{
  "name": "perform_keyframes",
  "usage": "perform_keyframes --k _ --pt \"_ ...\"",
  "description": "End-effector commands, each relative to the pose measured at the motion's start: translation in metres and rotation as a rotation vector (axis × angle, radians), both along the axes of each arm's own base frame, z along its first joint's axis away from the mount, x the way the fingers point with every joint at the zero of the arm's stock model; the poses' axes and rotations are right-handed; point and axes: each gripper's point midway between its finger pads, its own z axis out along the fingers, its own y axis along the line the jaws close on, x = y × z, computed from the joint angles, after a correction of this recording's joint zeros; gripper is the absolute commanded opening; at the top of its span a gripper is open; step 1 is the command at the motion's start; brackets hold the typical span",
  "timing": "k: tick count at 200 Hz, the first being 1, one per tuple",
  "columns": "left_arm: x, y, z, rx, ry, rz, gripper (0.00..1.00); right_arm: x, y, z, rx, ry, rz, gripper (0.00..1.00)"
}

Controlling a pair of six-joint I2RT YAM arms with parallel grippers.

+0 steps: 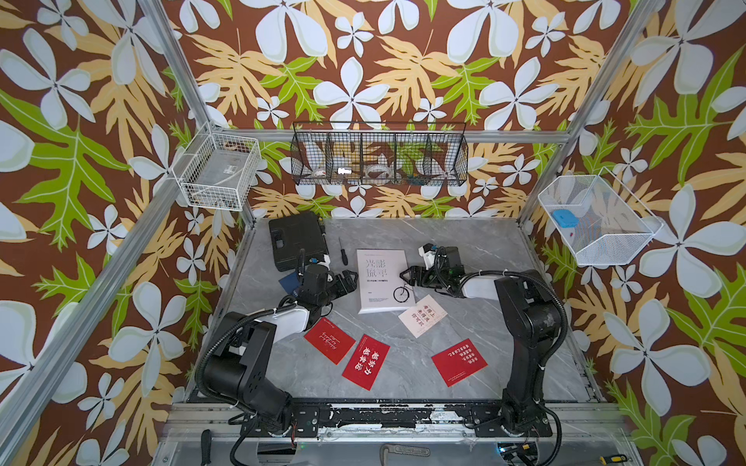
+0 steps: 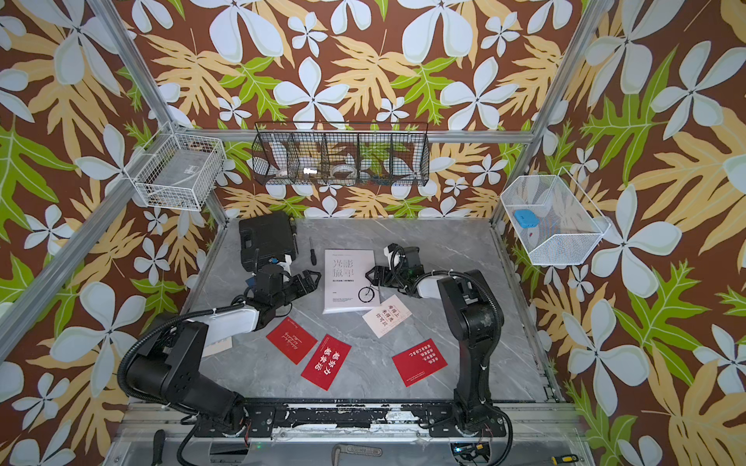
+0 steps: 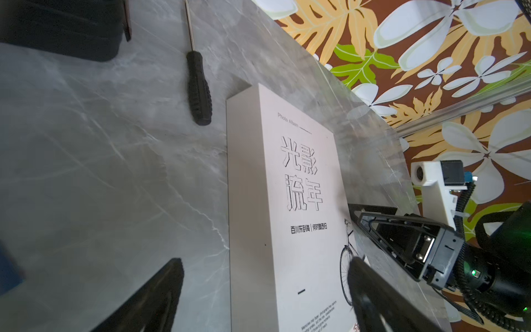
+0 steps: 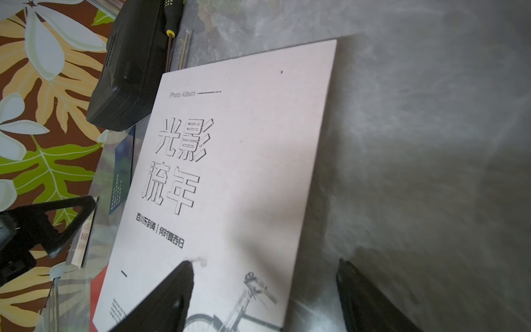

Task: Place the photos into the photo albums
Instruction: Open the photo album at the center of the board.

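album [image 1: 379, 282]: closed, flat, mid tabletop
left gripper [image 1: 353, 281]: jaws wide, beside album's left edge
right gripper [image 1: 403, 276]: jaws wide, at album's right edge
red photos [image 1: 365, 361]: three, loose, toward tabletop's front edge

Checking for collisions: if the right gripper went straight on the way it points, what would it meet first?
Probably the photo album: the right gripper straddles its edge with open jaws, one finger over the cover; height is unclear.
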Motion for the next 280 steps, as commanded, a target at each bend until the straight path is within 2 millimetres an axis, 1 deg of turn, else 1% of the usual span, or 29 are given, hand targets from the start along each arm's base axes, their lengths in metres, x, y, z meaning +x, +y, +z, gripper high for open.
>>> perform_keyframes --k 1,15,29,56,83,111,127,147,154,169,179,197,221,234,249,261,280 --pt "0.005 -0.014 0.003 -0.052 -0.011 -0.048 0.91 -0.014 0.009 -0.012 0.055 0.114 0.024 0.81" --pt "0.008 -0.023 -0.002 -0.059 0.003 -0.076 0.9 -0.016 0.015 -0.013 0.089 0.142 0.043 0.79" --pt "0.009 -0.032 -0.004 -0.068 0.008 -0.102 0.9 -0.017 0.019 -0.008 0.119 0.152 0.055 0.79" --pt "0.009 -0.04 -0.009 -0.081 0.021 -0.122 0.89 -0.017 0.026 0.003 0.174 0.162 0.073 0.76" --pt "0.009 -0.043 -0.013 -0.092 0.028 -0.132 0.89 -0.013 0.029 0.022 0.219 0.139 0.068 0.69" --pt "0.01 -0.044 -0.011 -0.098 0.02 -0.136 0.89 -0.009 0.031 0.043 0.247 0.104 0.064 0.6" --pt "0.012 -0.045 -0.011 -0.103 0.018 -0.139 0.88 -0.008 0.032 0.047 0.25 0.099 0.067 0.53" --pt "0.012 -0.046 -0.011 -0.108 0.018 -0.139 0.87 -0.005 0.032 0.045 0.237 0.107 0.072 0.47" --pt "0.013 -0.046 -0.011 -0.11 0.018 -0.136 0.88 -0.004 0.032 0.042 0.227 0.112 0.069 0.47" --pt "0.012 -0.046 -0.01 -0.113 0.015 -0.135 0.87 -0.004 0.03 0.037 0.201 0.117 0.064 0.56" --pt "0.011 -0.046 -0.01 -0.114 0.015 -0.135 0.87 -0.003 0.028 0.036 0.18 0.114 0.06 0.6" --pt "0.01 -0.045 -0.011 -0.115 0.018 -0.132 0.87 -0.005 0.028 0.036 0.173 0.114 0.065 0.64" --pt "0.01 -0.045 -0.012 -0.117 0.021 -0.133 0.87 -0.005 0.029 0.039 0.177 0.111 0.073 0.66" --pt "0.01 -0.045 -0.012 -0.119 0.021 -0.131 0.87 -0.005 0.029 0.04 0.181 0.108 0.078 0.66" --pt "0.01 -0.045 -0.013 -0.121 0.023 -0.132 0.86 -0.006 0.031 0.041 0.193 0.112 0.084 0.63" --pt "0.01 -0.045 -0.013 -0.123 0.026 -0.131 0.86 -0.006 0.032 0.042 0.203 0.116 0.087 0.56" --pt "0.01 -0.046 -0.013 -0.135 0.024 -0.129 0.86 -0.006 0.036 0.045 0.247 0.119 0.095 0.49"
